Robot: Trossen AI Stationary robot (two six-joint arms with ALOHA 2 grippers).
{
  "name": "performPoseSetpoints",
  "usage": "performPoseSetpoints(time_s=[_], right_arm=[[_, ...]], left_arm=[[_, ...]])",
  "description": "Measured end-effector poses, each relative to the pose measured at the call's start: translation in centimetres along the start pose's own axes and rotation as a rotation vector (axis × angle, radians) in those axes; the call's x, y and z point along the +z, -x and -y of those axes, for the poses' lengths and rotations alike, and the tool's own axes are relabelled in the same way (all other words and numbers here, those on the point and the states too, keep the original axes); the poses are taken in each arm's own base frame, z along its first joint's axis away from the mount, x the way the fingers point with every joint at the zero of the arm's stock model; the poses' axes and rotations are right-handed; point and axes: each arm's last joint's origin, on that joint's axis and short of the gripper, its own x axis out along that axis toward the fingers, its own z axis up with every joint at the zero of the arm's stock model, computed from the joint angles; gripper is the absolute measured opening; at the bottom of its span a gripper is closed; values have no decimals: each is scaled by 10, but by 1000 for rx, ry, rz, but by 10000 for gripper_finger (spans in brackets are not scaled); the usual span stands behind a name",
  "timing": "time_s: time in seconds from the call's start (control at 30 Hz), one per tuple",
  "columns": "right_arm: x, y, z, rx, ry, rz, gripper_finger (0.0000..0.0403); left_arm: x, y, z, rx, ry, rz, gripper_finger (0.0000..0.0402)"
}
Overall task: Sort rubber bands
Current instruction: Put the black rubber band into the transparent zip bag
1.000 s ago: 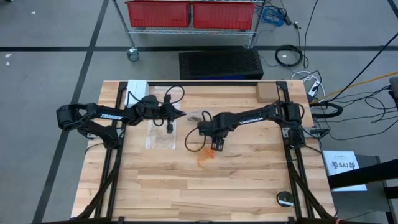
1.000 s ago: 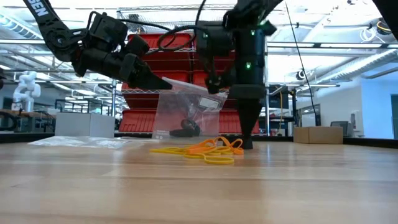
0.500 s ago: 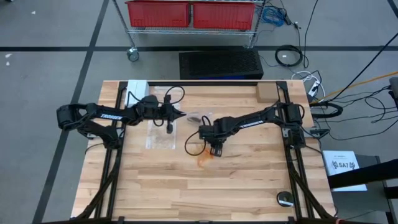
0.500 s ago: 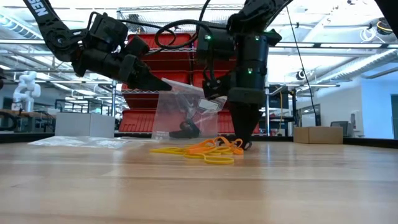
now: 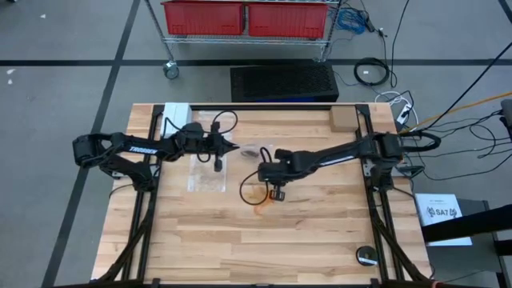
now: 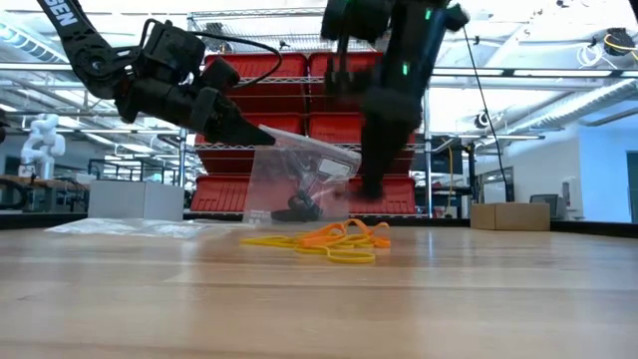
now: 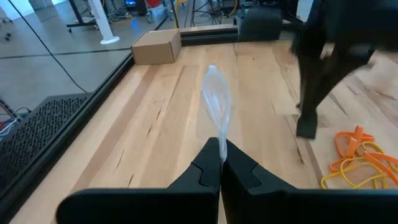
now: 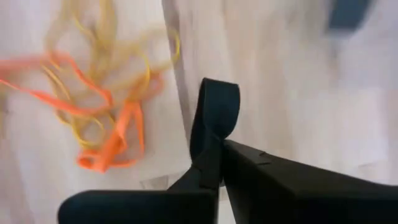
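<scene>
While motion blurs the right gripper point(image 6: 384, 150), its fingers pinch a black band point(image 8: 214, 118); left gripper point(image 7: 221, 163) clamps clear bag point(image 7: 216, 102); orange-yellow rubber bands point(image 6: 324, 239) sprawl flat, tangled.

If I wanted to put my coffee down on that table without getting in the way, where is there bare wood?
The near half of the table is bare wood, apart from a small round black object at its right corner. The middle is crowded: the rubber bands, the right gripper above them, and the left gripper holding up a clear bag, with flat bags beneath.
</scene>
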Motion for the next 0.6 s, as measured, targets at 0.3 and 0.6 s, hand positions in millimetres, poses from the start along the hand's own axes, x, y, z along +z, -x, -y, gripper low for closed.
performPoseSetpoints(time_s=[0.3, 0.6], right_arm=[[22, 65, 1, -184, 42, 411, 0], [37, 56, 29, -283, 93, 463, 0]], left_arm=[[3, 0, 2, -50, -2, 39, 2], [5, -2, 8, -78, -13, 50, 2]])
